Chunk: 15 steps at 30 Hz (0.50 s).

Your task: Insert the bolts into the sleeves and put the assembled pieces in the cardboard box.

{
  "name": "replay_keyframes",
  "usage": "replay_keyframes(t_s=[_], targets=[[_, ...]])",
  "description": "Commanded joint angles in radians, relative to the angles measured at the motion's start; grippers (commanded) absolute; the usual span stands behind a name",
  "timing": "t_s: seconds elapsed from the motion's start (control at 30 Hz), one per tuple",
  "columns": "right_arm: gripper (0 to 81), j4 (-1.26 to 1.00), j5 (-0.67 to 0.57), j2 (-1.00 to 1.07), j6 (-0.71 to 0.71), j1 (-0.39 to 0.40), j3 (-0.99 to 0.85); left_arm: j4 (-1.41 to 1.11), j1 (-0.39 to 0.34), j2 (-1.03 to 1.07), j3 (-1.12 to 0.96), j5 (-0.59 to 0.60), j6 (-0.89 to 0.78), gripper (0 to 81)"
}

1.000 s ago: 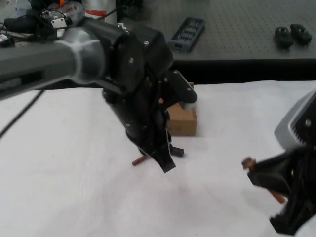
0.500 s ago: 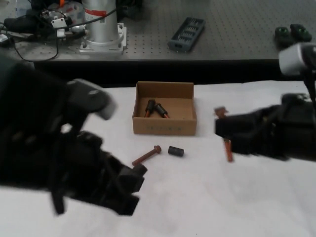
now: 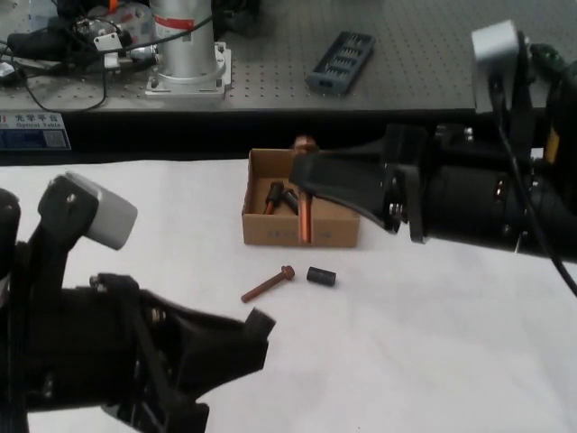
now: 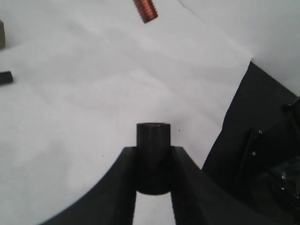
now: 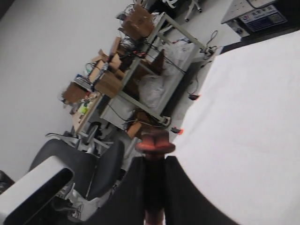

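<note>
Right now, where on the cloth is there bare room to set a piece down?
Free: cloth right of the loose sleeve, and left of the box. Crowded: before the box, where loose bolt and sleeve lie; over it the right gripper holds a bolt.

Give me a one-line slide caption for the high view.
Right gripper holds a bolt upright near the cardboard box; a loose bolt and sleeve lie on the cloth.

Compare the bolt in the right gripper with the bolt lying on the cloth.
The held bolt is clamped in the right gripper, upright, head up, off the cloth. The loose bolt lies flat on it, untouched. Both are copper-coloured, with no sleeve showing on either.
</note>
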Motion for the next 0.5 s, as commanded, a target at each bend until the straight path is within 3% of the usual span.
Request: replay_keyframes(t_s=[0.0, 0.47], targets=[[1.9, -0.109, -0.041, -0.001, 0.055, 0.001, -0.018, -0.093, 0.005, -0.009, -0.006, 0.012, -0.020, 0.6], [1.9, -0.165, -0.041, -0.001, 0.027, 0.001, -0.018, -0.286, 0.008, -0.009, -0.006, -0.040, -0.157, 0.6]])
